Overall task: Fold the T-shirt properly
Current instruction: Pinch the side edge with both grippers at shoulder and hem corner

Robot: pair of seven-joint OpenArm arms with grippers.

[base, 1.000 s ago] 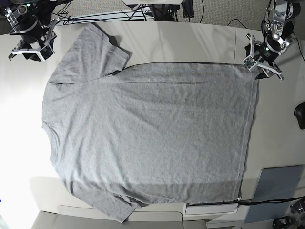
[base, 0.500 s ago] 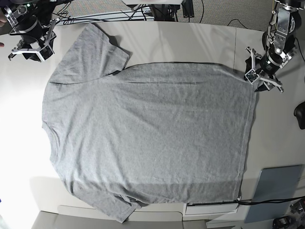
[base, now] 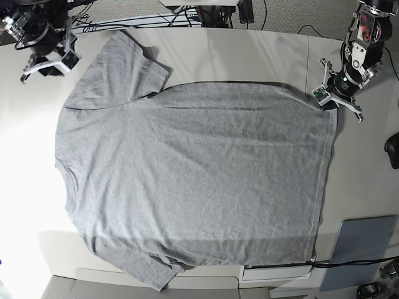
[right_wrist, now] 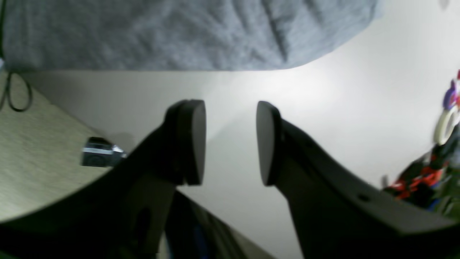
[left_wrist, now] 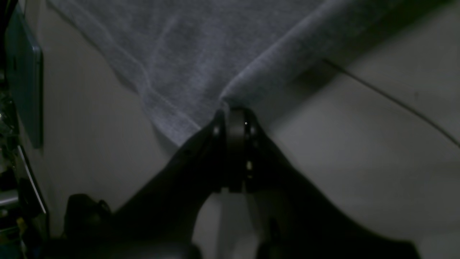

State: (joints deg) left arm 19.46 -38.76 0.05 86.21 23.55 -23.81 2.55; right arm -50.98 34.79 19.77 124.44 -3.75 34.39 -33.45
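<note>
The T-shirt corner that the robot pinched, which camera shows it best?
The left wrist view. There the left gripper is shut on the hem corner of the T-shirt, seen close. The base view shows the whole shirt spread flat on the table, the pinch tiny. The right wrist view shows only another shirt edge beyond the right gripper, which is open.

No legible text or labels anywhere

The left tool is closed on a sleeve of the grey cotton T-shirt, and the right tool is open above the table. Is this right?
Not quite: the left tool is closed on a hem corner of the grey cotton T-shirt, not a sleeve, as the base view shows. The right tool is open above the table.
</note>
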